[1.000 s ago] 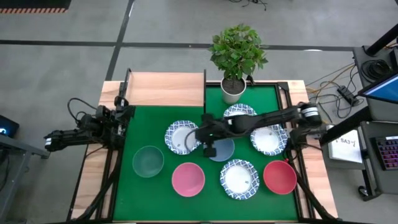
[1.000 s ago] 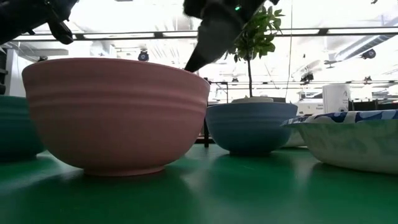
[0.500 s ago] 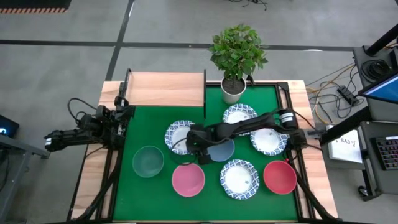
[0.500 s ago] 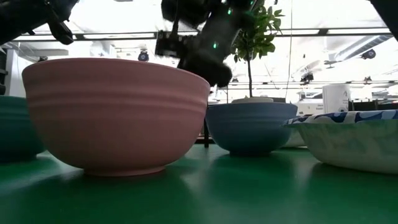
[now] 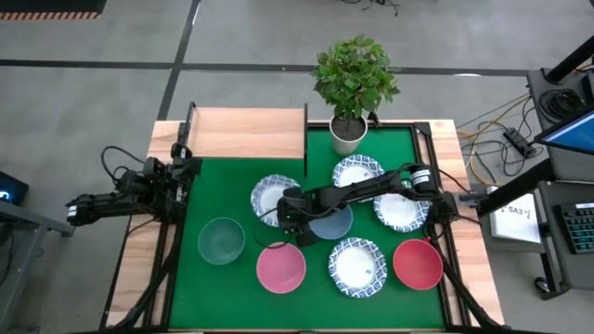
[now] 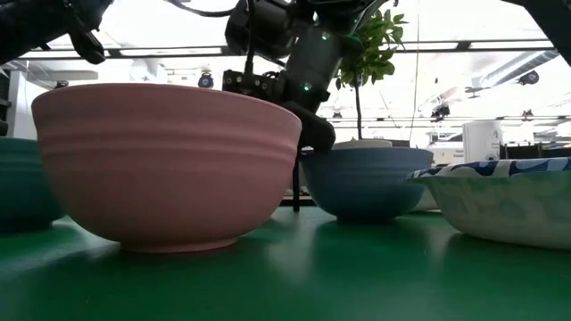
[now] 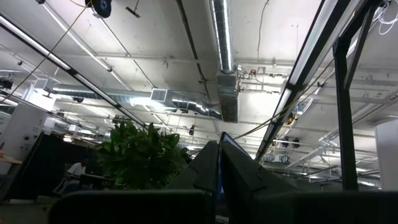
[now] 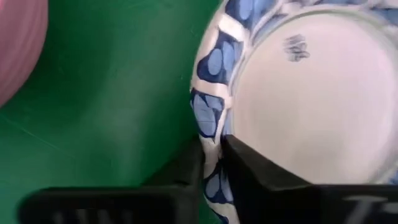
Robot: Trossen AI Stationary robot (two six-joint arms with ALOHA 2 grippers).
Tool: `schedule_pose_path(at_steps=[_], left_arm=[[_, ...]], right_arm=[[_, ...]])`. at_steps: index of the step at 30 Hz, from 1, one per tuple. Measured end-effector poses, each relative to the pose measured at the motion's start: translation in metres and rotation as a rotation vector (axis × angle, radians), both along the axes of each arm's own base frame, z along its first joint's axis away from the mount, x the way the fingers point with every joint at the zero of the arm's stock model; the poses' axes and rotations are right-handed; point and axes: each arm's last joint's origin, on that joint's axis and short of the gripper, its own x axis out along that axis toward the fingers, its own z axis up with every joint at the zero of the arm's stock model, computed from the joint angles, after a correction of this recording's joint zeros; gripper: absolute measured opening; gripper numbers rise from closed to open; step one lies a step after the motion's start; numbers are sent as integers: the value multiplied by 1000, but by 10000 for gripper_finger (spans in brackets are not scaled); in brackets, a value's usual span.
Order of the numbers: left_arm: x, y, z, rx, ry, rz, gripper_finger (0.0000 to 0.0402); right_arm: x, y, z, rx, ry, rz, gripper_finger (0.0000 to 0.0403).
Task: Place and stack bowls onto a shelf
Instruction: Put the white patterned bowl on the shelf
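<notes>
The right gripper (image 8: 212, 163) pinches the blue-rimmed white bowl's (image 5: 271, 199) five-o'clock rim, jaws nearly closed; the left gripper (image 7: 217, 163) waits shut off the table's (image 5: 394, 139) nine-o'clock edge.

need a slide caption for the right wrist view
Right gripper pinching the blue patterned rim of a white bowl on the green table, pink bowl nearby.

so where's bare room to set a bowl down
The shelf board is bare. Green table is free between the shelf and the dark green bowl. Crowded in the middle, where the right gripper pinches a patterned bowl rim.
</notes>
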Motion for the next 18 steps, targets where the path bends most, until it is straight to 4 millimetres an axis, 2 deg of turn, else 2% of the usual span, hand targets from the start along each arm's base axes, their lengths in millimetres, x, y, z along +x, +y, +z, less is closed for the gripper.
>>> schedule_pose_path(at_steps=[2, 8, 18], left_arm=[[0, 0, 0, 0, 0, 0, 0], [0, 0, 0, 0, -1, 0, 0], [0, 0, 0, 13, 3, 12, 0]], right_arm=[[-1, 0, 5, -5, -11, 9, 18], [-5, 1, 27, -3, -62, 23, 14], [-34, 9, 120, -74, -328, 31, 13]])
